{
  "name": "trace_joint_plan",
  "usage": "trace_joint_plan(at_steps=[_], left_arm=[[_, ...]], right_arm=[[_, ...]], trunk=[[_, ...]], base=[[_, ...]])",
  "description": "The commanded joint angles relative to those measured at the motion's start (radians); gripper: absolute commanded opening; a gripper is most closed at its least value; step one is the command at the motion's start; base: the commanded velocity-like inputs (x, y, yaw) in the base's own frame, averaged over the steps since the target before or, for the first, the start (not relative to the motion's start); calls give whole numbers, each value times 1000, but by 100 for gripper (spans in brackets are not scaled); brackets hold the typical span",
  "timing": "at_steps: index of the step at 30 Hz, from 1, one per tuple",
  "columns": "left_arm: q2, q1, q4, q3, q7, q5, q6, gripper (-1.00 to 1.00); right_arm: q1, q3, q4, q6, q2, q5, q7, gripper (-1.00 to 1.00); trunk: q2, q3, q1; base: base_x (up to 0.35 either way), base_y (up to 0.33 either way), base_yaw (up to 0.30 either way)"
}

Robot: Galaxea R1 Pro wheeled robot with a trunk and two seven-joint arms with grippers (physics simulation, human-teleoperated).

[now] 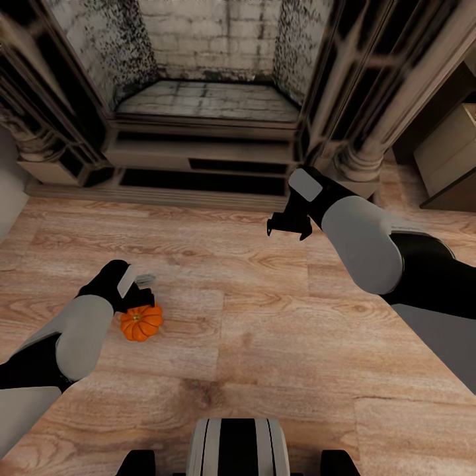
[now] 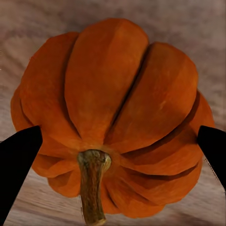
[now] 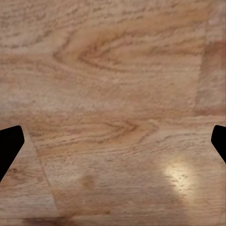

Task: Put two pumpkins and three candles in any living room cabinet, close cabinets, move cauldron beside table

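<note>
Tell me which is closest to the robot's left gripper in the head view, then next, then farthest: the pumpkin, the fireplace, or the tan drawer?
1. The pumpkin, held in the left gripper, above the floor.
2. The fireplace, straight ahead.
3. The tan drawer, far right.

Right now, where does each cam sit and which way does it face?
Head: on the robot's head, facing forward and down at wood floor and fireplace; both arms, left gripper, right gripper.
Left wrist: near the left gripper, facing the pumpkin; dark fingers either side.
Right wrist: above bare floor; fingers at the edges.
Shared: head and left wrist both show the pumpkin.
</note>
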Motion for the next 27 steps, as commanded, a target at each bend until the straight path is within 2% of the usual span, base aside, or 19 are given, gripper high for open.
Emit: trace_joint_plan(at_steps=[1, 27], left_arm=[[0, 0, -1, 7, -3, -12, 4, -100], [9, 0, 5, 7, -4, -10, 5, -100]], right_arm=[[0, -8, -2, 2, 0, -3, -10, 100], [21, -6, -1, 1, 0, -5, -10, 100]], trunk=[[0, -1, 1], [0, -1, 1]], base=[[0, 0, 0], [0, 0, 0]])
